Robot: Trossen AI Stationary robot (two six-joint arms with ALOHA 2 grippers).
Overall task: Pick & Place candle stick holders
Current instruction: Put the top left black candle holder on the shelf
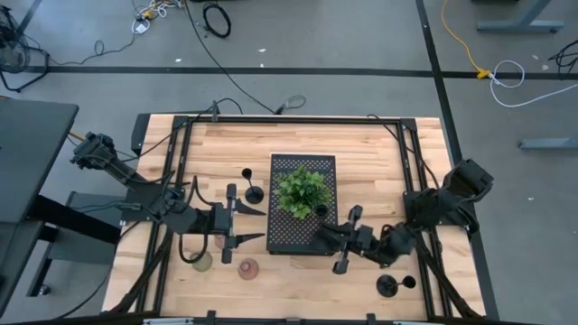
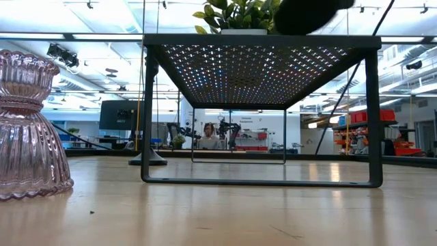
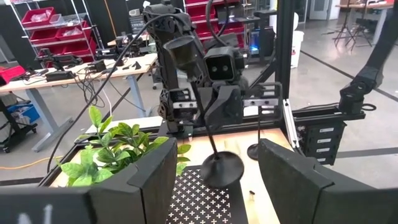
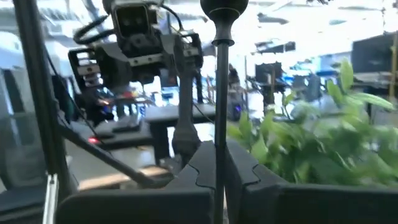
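My right gripper (image 1: pixel 325 233) is shut on a black candle stick holder (image 3: pixel 205 124), which is over the right part of the black perforated tray (image 1: pixel 287 230). My left gripper (image 1: pixel 237 218) is open and empty left of the tray, its fingers pointing at it. A squat pink-brown holder (image 1: pixel 247 268) and an olive-green one (image 1: pixel 200 262) stand on the table near the front left. The ribbed pink one also shows in the low view (image 2: pixel 27 130). Black holders stand left of the tray (image 1: pixel 256 192) and at the front right (image 1: pixel 388 284). My right gripper pinches the holder's thin stem (image 4: pixel 219 124) about midway up, between its two fingers (image 3: pixel 224 102). The fingers come level from the table's right and lie across the stem. The holder is tilted, with its round base (image 3: pixel 222 169) low over the tray. I cannot tell whether the base touches the tray.
A green leafy plant (image 1: pixel 302 190) in a white pot stands on the tray, close to the held holder. The tray is raised on thin legs (image 2: pixel 372 116). Black frame rails (image 1: pixel 289 119) run round the table.
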